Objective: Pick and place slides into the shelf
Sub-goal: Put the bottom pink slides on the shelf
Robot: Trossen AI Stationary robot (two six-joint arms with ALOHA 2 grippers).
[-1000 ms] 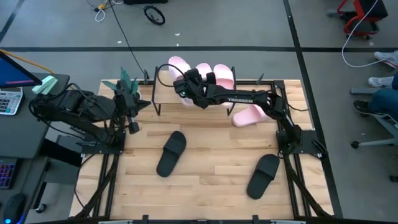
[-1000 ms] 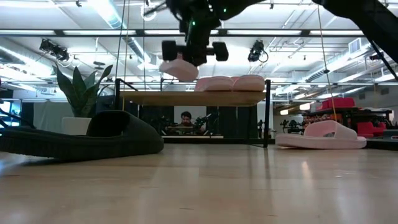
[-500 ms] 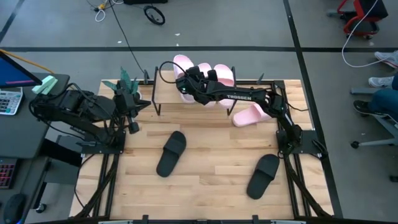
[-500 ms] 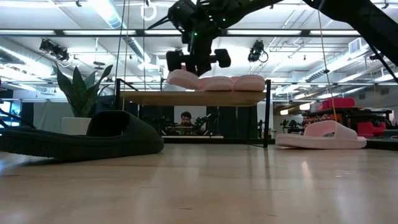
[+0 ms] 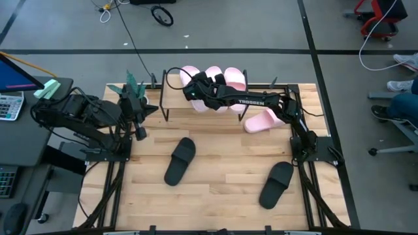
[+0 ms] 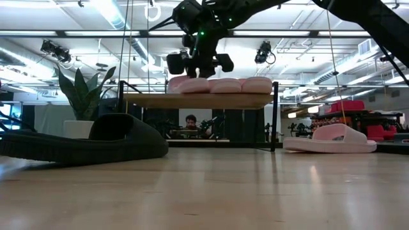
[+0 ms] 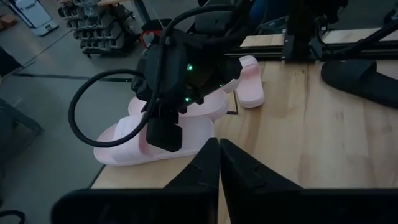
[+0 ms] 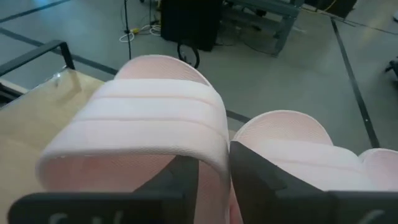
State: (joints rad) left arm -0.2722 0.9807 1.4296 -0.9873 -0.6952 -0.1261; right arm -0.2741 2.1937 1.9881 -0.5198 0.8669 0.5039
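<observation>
My right gripper (image 5: 196, 88) reaches over the shelf (image 6: 198, 100) at the table's far side and is part open, letting go of a pale pink slide (image 5: 189, 73). This slide (image 6: 187, 84) lies on the shelf's top board, leftmost of three pink slides; the other two (image 5: 214, 77) (image 5: 234, 78) lie beside it. A fourth pink slide (image 5: 261, 121) rests sole-down on the table right of the shelf. Two black slides (image 5: 179, 160) (image 5: 276, 184) lie on the table nearer me. My left gripper (image 5: 138, 127) waits shut and empty at the table's left. My right gripper has opened at the side of the slide's wide strap (image 8: 214, 163). One finger (image 8: 180, 180) is under the strap's arch and the other finger (image 8: 255, 180) is outside it. The fingers come from above, slanting toward the far edge. The slide's sole rests level on the shelf top.
A potted plant (image 5: 134, 88) stands at the far left, beside the shelf's left legs (image 5: 163, 104). The nearer black slide (image 6: 96, 144) fills the low view's left. Bare tabletop lies between the two black slides.
My right gripper has carried the pink slide down and a little toward the far edge. The slide was lifted and tilted above the shelf; now it lies level on the top board next to the other two.
</observation>
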